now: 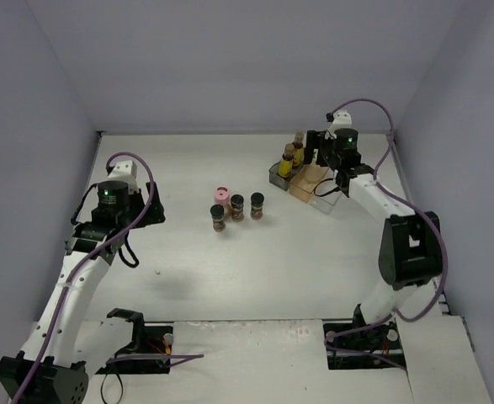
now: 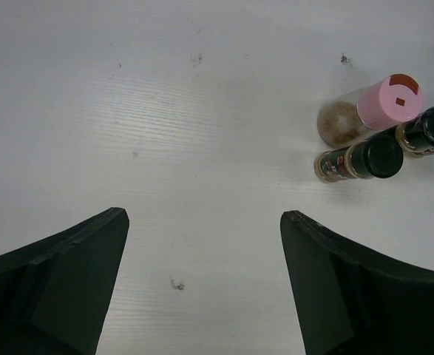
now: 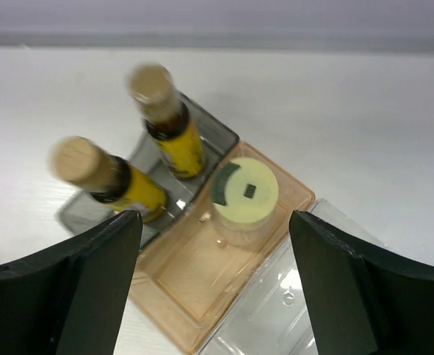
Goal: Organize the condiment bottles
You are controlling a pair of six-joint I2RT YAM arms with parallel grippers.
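**Desk:** Start at the right fingers.

**Me:** I see the right gripper [image 3: 215,222] with its fingers [image 3: 83,288] spread wide, pinching nothing. The pale-yellow jar [image 3: 245,194] stands between them, clear of both, in the amber bin [image 3: 194,296].

**Desk:** And the left?

**Me:** The left gripper [image 2: 203,216] is spread too, with only bare table [image 2: 202,111] between the fingers.

**Desk:** What do the views give that the others don't?

**Me:** The right wrist view shows which bin holds the jar. From above I can't pick the jar out under the gripper. The left wrist view catches the pink-lidded bottle [image 2: 390,103] and two dark-capped jars [image 2: 368,157] at its right edge. The top view shows three jars [image 1: 237,206].

**Desk:** Poses?

**Me:** The right arm [image 1: 381,202] reaches to the upper right of the top view, wrist over the bins. The left arm [image 1: 82,269] is bent at centre left, its gripper well apart from the cluster.

**Desk:** Count.

**Me:** Two amber bottles [image 3: 174,137] in the grey bin [image 3: 220,137], one pale-yellow, one pink-lidded and three dark-capped at frame centre: seven. There are three bins side by side; the third is the clear bin [image 3: 276,310].
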